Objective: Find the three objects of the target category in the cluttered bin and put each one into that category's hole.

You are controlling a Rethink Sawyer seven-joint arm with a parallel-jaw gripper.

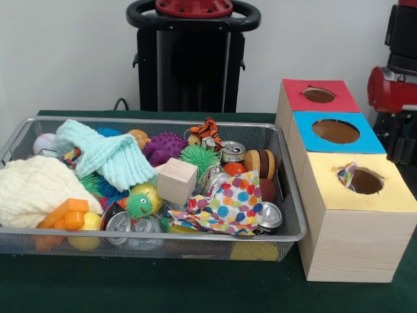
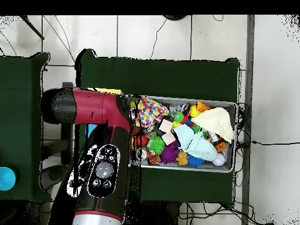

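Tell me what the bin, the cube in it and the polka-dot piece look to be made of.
Bin: silver wire mesh, likely metal; contents show through its walls.
Cube: pale, matte, probably unfinished wood; faint grain.
Polka-dot piece: soft printed fabric, judging by its folds and drape.

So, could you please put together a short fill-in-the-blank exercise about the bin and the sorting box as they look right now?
1. The wooden sorting box has three holes, topped red, blue and ____.
2. A scrap of dotted fabric pokes out of the ____ hole.
3. The plain wooden cube lies inside the wire mesh ____.
4. The toy tiger lies against the bin's ____ wall.

Missing words: yellow; yellow; bin; far
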